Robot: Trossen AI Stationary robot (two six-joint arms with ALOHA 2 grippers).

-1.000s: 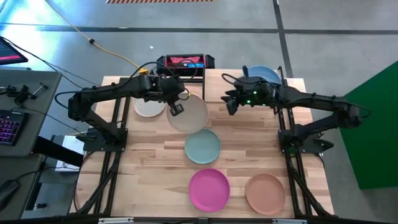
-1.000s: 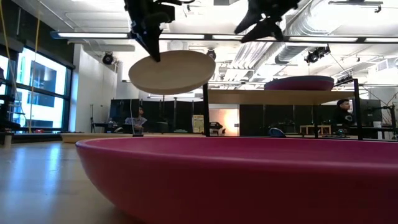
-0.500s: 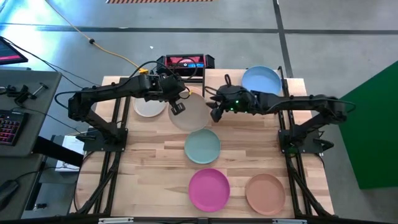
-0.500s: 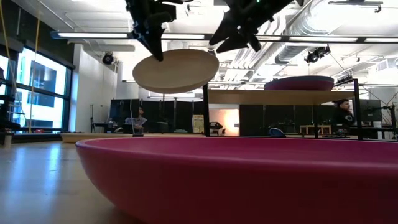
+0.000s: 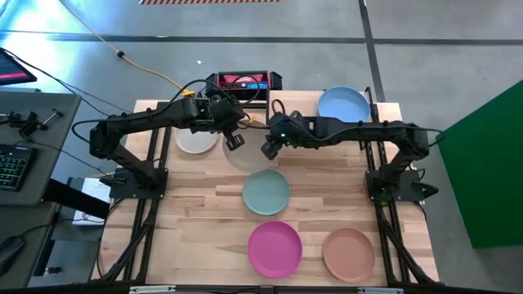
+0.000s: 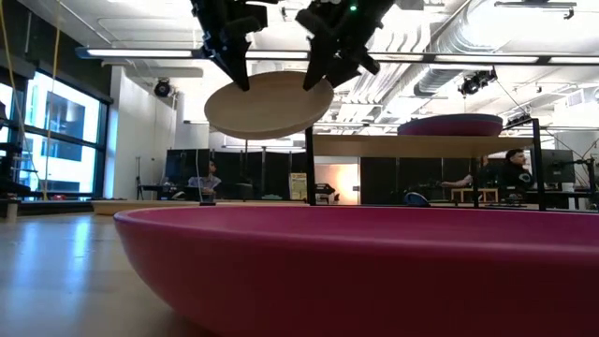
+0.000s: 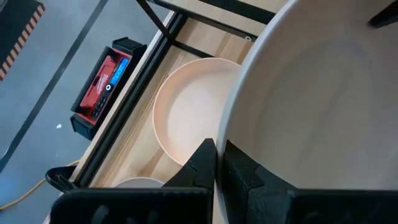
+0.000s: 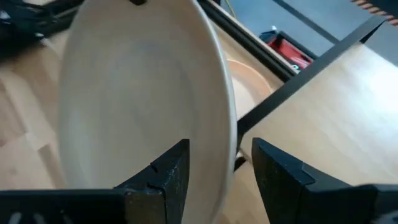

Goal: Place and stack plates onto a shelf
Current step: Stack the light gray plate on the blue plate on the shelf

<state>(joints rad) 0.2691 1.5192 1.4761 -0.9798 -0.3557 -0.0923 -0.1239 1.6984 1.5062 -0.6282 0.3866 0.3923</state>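
Observation:
The cream plate (image 5: 252, 152) (image 6: 267, 108) hangs in the air over the far middle of the table, held at its left rim by my left gripper (image 5: 234, 140) (image 7: 217, 165). My right gripper (image 5: 268, 150) (image 8: 221, 180) is open at the plate's right rim. One finger stands on each side of the rim (image 8: 227, 124), and I see no touch. The shelf (image 6: 421, 145) stands just beyond, with a plate (image 6: 454, 124) resting on its board; the high view shows that plate as blue (image 5: 343, 104). My left gripper pinches the cream plate's rim (image 7: 225, 134) between its two fingers. The fingers (image 6: 234, 70) come from above, pointing down. The plate is lifted clear of the table and nearly level, its right side slightly higher.
On the table lie a grey-white plate (image 5: 194, 140), a teal plate (image 5: 265, 193), a magenta plate (image 5: 275, 249) and a tan plate (image 5: 349, 253). A pale pink plate (image 7: 193, 118) lies below the shelf's black frame. A red and black box (image 5: 243, 82) sits past the far edge.
My right gripper has swung from near the shelf toward the table's left and come down to the cream plate's right rim, staying open. My left gripper has kept its hold, and the plate has drifted slightly to the right.

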